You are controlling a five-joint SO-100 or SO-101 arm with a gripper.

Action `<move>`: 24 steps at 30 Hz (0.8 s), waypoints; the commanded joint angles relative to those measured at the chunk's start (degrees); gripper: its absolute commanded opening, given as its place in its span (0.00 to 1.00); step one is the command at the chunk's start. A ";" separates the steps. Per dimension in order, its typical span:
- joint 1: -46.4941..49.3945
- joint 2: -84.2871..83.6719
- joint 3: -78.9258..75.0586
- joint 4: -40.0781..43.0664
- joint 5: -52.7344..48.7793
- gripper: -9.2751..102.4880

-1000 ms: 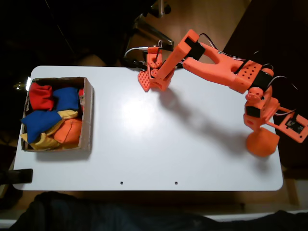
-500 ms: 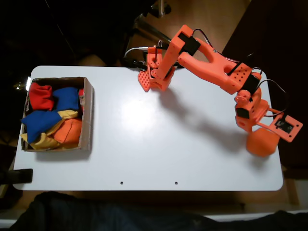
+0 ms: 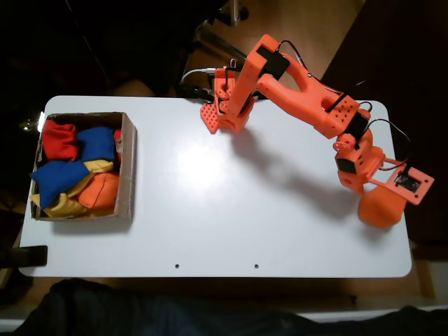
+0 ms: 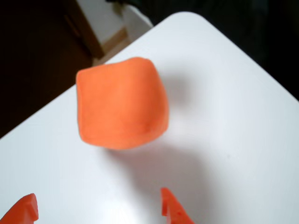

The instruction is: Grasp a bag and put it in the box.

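Observation:
A plump orange bag [image 3: 383,208] lies on the white table [image 3: 231,210] near its right end in the fixed view. My gripper [image 3: 365,190] hangs just above and left of it, at the end of the orange arm [image 3: 301,84]. In the wrist view the bag [image 4: 121,102] sits on the table just ahead of my gripper [image 4: 96,214]. Both orange fingertips [image 4: 172,210] show at the bottom edge, wide apart, with nothing between them. The brown cardboard box [image 3: 128,161] stands at the table's left end, far from the gripper.
Red, blue, yellow and orange bags [image 3: 70,168] fill the box. The arm's base [image 3: 225,108] stands at the table's back edge with cables behind it. The table's corner and a dark drop [image 4: 42,56] lie just beyond the bag in the wrist view.
The arm's elbow and wrist have shifted left in the fixed view, bringing the gripper a little left over the bag. The bag and the box have not moved.

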 commanded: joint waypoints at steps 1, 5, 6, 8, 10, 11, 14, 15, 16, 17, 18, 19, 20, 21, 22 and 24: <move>-0.26 3.87 1.05 -3.52 0.00 0.55; 0.00 4.92 4.75 -8.88 0.00 0.55; 0.00 5.27 5.71 -10.02 -0.09 0.55; 0.00 5.98 7.73 -12.13 -0.26 0.55; 0.00 6.77 9.84 -14.41 -0.44 0.55; 0.18 7.12 10.63 -15.12 -0.70 0.55; 0.79 7.73 12.92 -17.75 -1.05 0.55; 0.97 7.82 13.54 -18.54 -1.32 0.55; 1.14 7.91 13.89 -18.90 -1.67 0.55; 1.32 7.91 14.33 -19.51 -2.11 0.55; 1.41 8.00 14.85 -20.39 -2.46 0.55; 1.49 8.00 15.29 -21.09 -2.72 0.55; 1.58 8.00 15.47 -21.53 -2.72 0.55; 1.58 7.91 15.56 -21.62 -2.72 0.55; 1.58 7.65 15.64 -21.88 -2.81 0.55; 1.67 7.47 16.44 -23.64 -2.81 0.55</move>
